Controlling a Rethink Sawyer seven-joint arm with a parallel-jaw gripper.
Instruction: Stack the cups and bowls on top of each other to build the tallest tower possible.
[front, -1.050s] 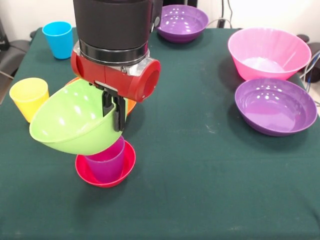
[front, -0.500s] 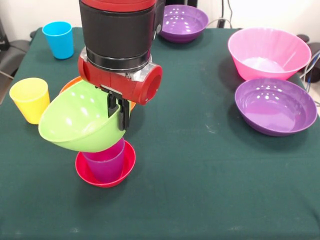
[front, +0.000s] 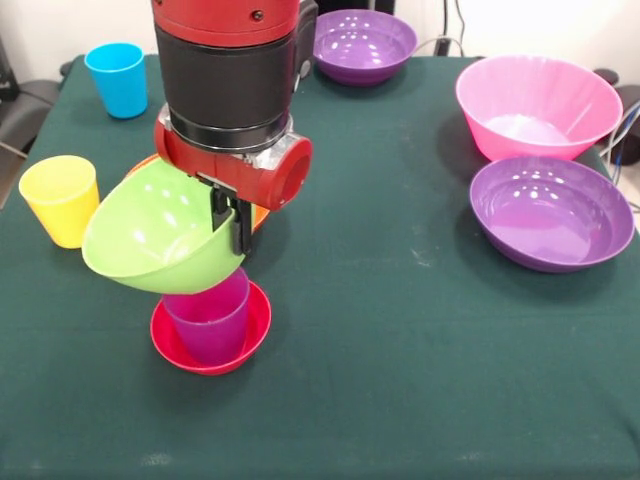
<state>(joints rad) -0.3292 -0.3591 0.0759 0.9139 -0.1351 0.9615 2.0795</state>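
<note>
One green bowl (front: 160, 240) in jaws

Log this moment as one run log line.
gripper: shut on green bowl rim | bowl: tilted, above purple cup | cup: upright in red bowl

front view only | looks down at a slant across the table (front: 420, 400) toward the arm (front: 230, 90) | close enough that table edges crop
</note>
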